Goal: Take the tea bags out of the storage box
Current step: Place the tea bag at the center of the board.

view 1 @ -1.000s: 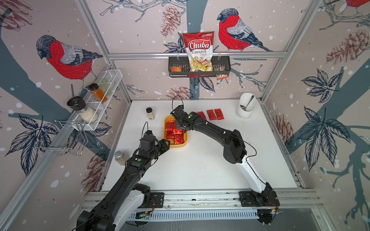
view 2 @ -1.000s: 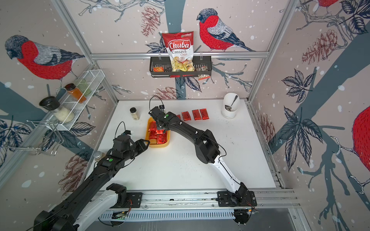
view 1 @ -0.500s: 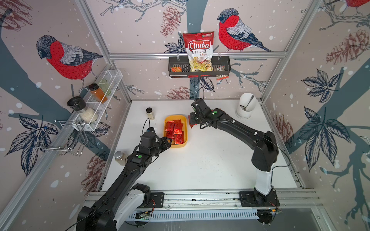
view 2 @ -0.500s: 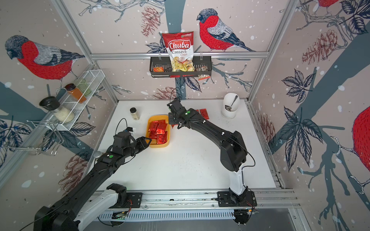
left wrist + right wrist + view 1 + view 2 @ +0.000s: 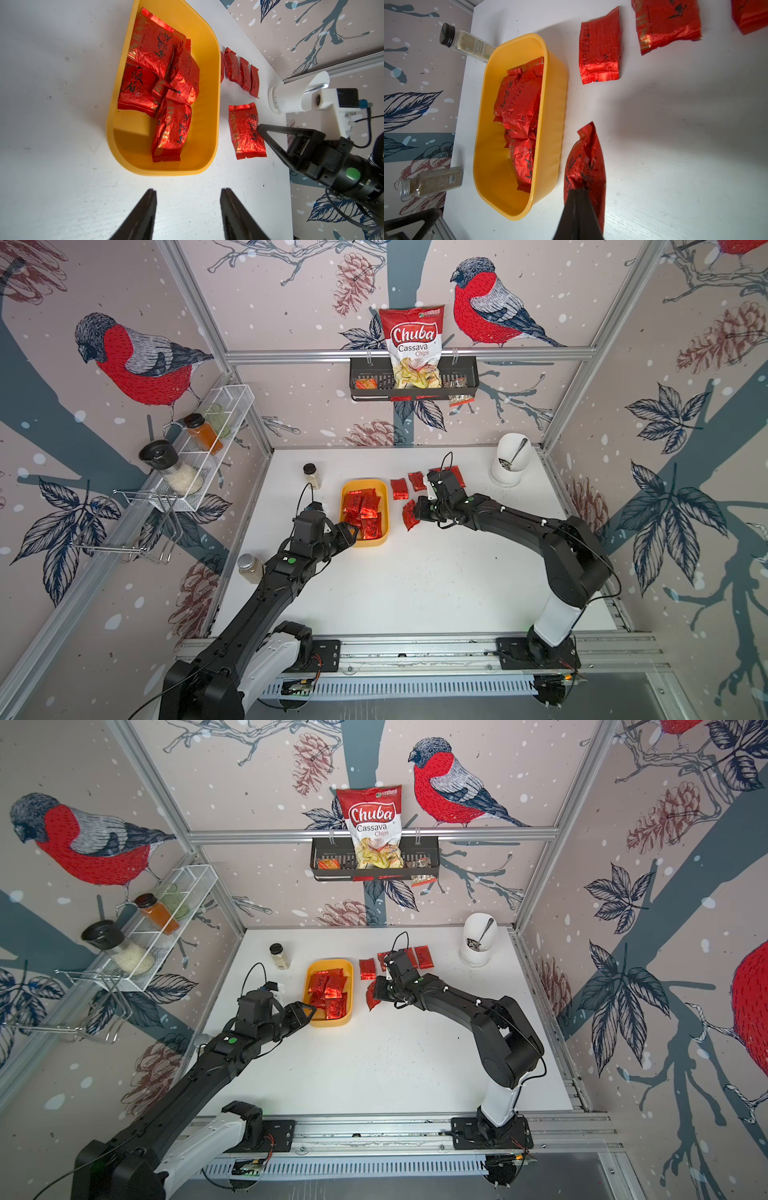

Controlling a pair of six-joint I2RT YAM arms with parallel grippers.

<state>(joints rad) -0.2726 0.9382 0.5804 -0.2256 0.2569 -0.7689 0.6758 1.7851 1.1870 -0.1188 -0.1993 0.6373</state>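
Bright, even light casts soft shadows; corners perhaps warped.

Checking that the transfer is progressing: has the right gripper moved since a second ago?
Yes. The right gripper was over the storage box; it is now beside it, toward the white cup, shut on a tea bag.

chips bag (image 5: 413, 346): "Chuba Cassava Chips"; clear bottle (image 5: 467, 44): "SEASONING POWDER"; tea bags (image 5: 172, 128): Chinese characters.
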